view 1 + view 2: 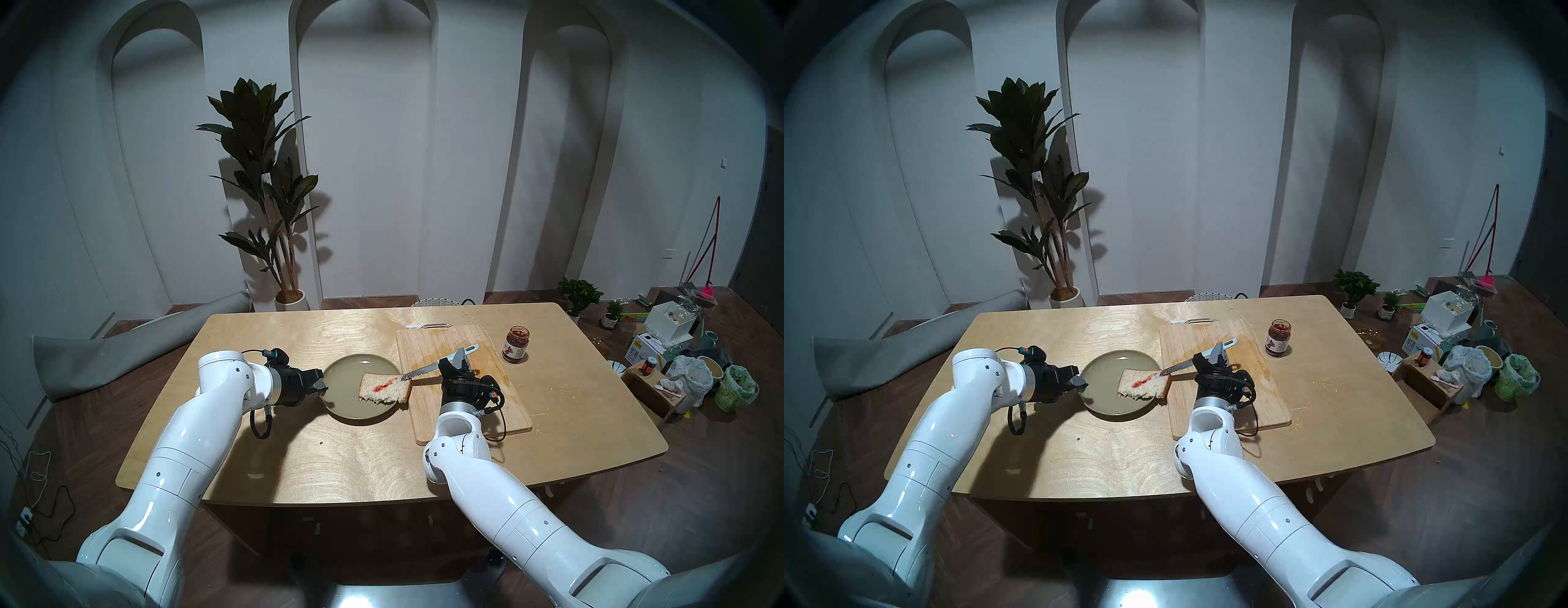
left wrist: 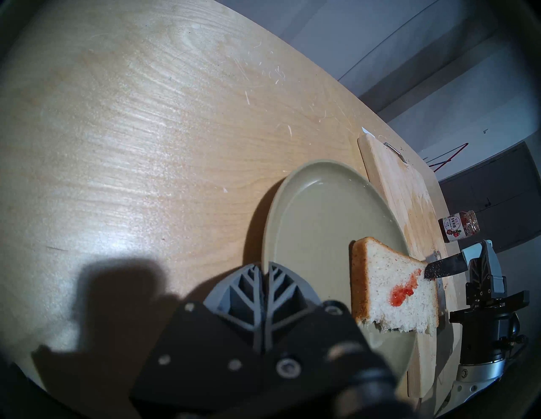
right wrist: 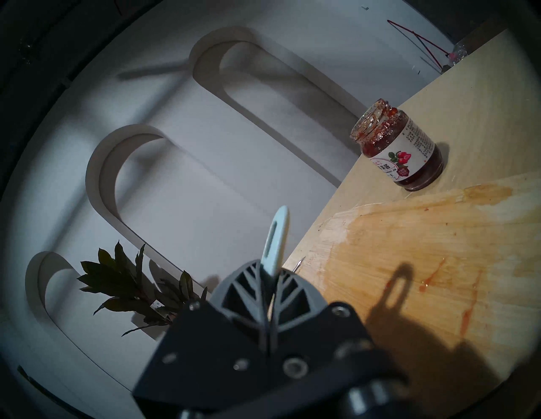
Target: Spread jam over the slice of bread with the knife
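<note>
The slice of bread (image 1: 394, 391) lies on the right side of the green plate (image 1: 352, 368), overhanging onto the cutting board (image 1: 505, 407). A streak of red jam (image 1: 382, 385) runs across the bread. My right gripper (image 1: 458, 361) is shut on the pale handle of the knife (image 1: 418, 372). The blade tip touches the bread's far right corner. My left gripper (image 1: 322, 384) is shut on the plate's left rim. The open jam jar (image 1: 516, 343) stands right of the board. The left wrist view shows the bread (image 2: 380, 278), the jam (image 2: 401, 295) and the knife (image 2: 445, 267). The right wrist view shows the knife handle (image 3: 275, 234) and the jar (image 3: 401, 149).
The cutting board (image 3: 424, 248) carries jam smears and a metal handle at its far end. The wooden table (image 1: 339, 458) ends close behind the jar. On the floor to the right are boxes, bags and a small red-lidded jar (image 1: 648, 365).
</note>
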Tool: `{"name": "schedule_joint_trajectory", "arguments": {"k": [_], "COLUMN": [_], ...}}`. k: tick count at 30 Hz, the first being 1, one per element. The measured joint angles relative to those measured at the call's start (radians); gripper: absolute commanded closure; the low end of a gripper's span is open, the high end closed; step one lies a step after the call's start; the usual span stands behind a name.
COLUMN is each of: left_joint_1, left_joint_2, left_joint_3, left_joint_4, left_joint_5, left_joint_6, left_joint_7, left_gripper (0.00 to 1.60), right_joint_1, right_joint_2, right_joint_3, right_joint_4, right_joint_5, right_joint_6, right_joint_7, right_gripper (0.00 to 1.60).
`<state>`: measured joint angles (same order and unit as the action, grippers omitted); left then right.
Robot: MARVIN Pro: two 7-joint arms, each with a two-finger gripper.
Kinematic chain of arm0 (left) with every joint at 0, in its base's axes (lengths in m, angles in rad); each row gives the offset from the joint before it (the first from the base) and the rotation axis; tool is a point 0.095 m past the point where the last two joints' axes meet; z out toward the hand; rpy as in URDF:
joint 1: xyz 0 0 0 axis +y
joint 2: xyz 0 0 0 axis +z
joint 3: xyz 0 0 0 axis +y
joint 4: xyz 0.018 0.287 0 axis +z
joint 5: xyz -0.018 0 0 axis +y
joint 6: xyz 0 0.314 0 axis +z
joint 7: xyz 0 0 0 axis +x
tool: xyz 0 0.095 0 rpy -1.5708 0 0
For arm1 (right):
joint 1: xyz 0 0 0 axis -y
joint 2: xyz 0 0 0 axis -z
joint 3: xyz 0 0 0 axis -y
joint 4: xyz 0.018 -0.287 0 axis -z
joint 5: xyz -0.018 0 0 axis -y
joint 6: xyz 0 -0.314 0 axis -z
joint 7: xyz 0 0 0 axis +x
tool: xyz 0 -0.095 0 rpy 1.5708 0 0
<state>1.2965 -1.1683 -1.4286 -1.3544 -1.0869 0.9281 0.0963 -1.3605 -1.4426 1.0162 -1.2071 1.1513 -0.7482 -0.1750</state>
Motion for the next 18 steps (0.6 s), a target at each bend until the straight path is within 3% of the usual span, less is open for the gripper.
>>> {"name": "schedule_joint_trajectory", "arguments": {"k": [2, 3, 7, 8, 9, 11, 12, 13, 14, 18], "left_joint_1": [0.002, 0.002, 0.007, 0.008, 0.009, 0.011, 0.012, 0.013, 0.014, 0.015], "left_joint_2": [0.000, 0.000, 0.000, 0.000, 0.000, 0.000, 0.000, 0.000, 0.000, -0.003], "left_joint_3": [0.000, 0.000, 0.000, 0.000, -0.001, -0.001, -0.001, -0.001, -0.001, -0.003], "left_joint_4": [-0.002, -0.003, -0.012, -0.013, -0.017, -0.021, -0.023, -0.025, -0.027, -0.048], "left_joint_5": [0.000, 0.001, 0.002, 0.002, 0.002, 0.003, 0.003, 0.003, 0.003, -0.001], "left_joint_6": [-0.001, -0.001, -0.003, -0.003, -0.004, -0.004, -0.004, -0.004, -0.004, -0.004], "left_joint_7": [0.001, 0.002, 0.010, 0.011, 0.016, 0.023, 0.026, 0.029, 0.033, 0.040], "left_gripper": [1.60, 1.41, 1.33, 1.19, 1.16, 0.83, 0.29, 0.11, 0.00, 0.00], "right_joint_1": [-0.005, -0.006, -0.014, -0.014, -0.017, -0.018, -0.019, -0.020, -0.020, -0.020], "right_joint_2": [0.006, 0.008, 0.018, 0.019, 0.022, 0.026, 0.028, 0.029, 0.031, 0.037], "right_joint_3": [0.003, 0.004, 0.008, 0.008, 0.009, 0.011, 0.011, 0.012, 0.013, 0.016], "right_joint_4": [-0.015, -0.017, -0.036, -0.037, -0.041, -0.045, -0.047, -0.050, -0.052, -0.057], "right_joint_5": [0.007, 0.009, 0.021, 0.022, 0.026, 0.030, 0.033, 0.035, 0.038, 0.049], "right_joint_6": [0.001, 0.002, 0.005, 0.005, 0.005, 0.005, 0.005, 0.005, 0.005, 0.005], "right_joint_7": [0.000, 0.000, 0.002, 0.002, 0.003, 0.005, 0.006, 0.008, 0.009, 0.014], "right_gripper": [1.60, 1.60, 1.60, 1.60, 1.60, 1.60, 1.60, 1.60, 1.60, 1.60]}}
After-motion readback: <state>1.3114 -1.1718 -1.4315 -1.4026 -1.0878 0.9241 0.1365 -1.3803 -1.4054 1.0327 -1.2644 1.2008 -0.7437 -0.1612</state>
